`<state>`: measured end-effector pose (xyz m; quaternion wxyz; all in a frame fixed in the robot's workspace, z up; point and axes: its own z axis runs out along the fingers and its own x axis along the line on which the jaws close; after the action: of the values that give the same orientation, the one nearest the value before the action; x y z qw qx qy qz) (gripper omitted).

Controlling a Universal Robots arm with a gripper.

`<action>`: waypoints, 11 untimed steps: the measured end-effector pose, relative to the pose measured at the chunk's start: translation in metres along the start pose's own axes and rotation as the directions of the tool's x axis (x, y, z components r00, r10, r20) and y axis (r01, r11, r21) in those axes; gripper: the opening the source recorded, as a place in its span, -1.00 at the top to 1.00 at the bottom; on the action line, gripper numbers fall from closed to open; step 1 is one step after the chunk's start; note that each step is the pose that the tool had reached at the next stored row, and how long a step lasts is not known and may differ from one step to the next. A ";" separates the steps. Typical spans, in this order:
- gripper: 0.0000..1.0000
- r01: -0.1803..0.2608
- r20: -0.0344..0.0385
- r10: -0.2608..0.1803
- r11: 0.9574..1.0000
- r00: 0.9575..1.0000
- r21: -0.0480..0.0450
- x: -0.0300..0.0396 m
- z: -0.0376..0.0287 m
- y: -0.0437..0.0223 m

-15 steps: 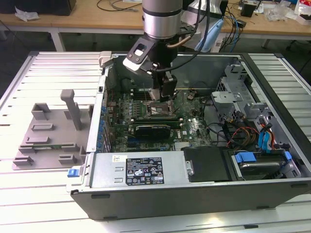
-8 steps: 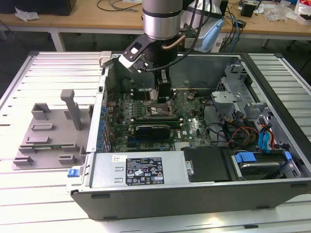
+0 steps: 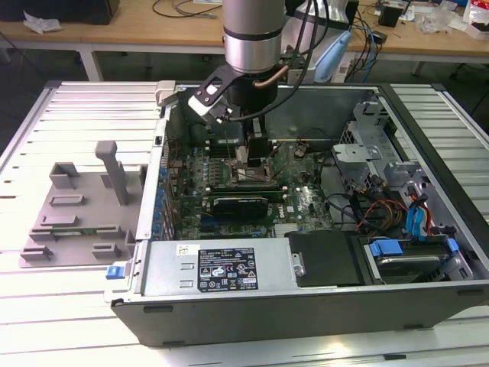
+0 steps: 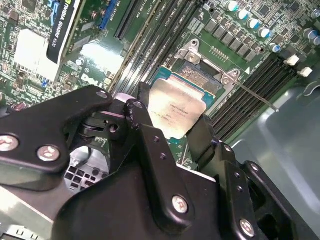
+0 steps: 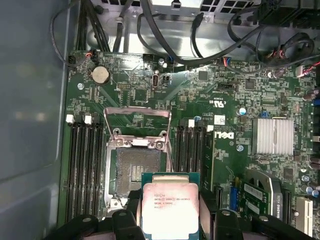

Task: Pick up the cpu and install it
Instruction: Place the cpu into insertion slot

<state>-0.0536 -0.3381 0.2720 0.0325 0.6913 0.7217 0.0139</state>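
Note:
The cpu [image 5: 170, 207], a flat square chip with a silvery metal top and a green rim, is clamped between my black fingers [image 5: 207, 205]. In the second wrist view the cpu [image 4: 175, 112] hangs tilted just above the motherboard's socket [image 4: 202, 75]. The socket [image 5: 137, 172] lies open, its dark contact field bare and its metal load plate [image 5: 137, 120] swung up. The chip sits a little off to one side of it, not seated. In the exterior view my gripper [image 3: 252, 157] reaches down into the open computer case, over the green motherboard [image 3: 298, 195].
Memory slots [image 5: 82, 165] flank the socket on both sides. A graphics card [image 3: 241, 205] lies close by, and cables [image 3: 382, 210] and drive bays fill the exterior view's right. A grey plastic tray [image 3: 76, 206] stands on the slatted table outside the case wall [image 3: 157, 183].

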 end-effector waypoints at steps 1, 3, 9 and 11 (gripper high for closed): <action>-0.08 0.000 0.000 0.000 1.000 1.000 -0.003 0.0013 0.0013 0.0000; -0.08 0.000 0.000 0.000 1.000 1.000 -0.003 0.0019 0.0018 0.0000; -0.08 -0.001 0.001 0.001 0.999 1.000 -0.032 0.0033 0.0065 -0.0003; -0.08 -0.001 0.001 0.001 0.999 1.000 -0.033 0.0056 0.0084 -0.0003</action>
<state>-0.0536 -0.3328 0.2634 0.0444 0.6909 0.7211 0.0255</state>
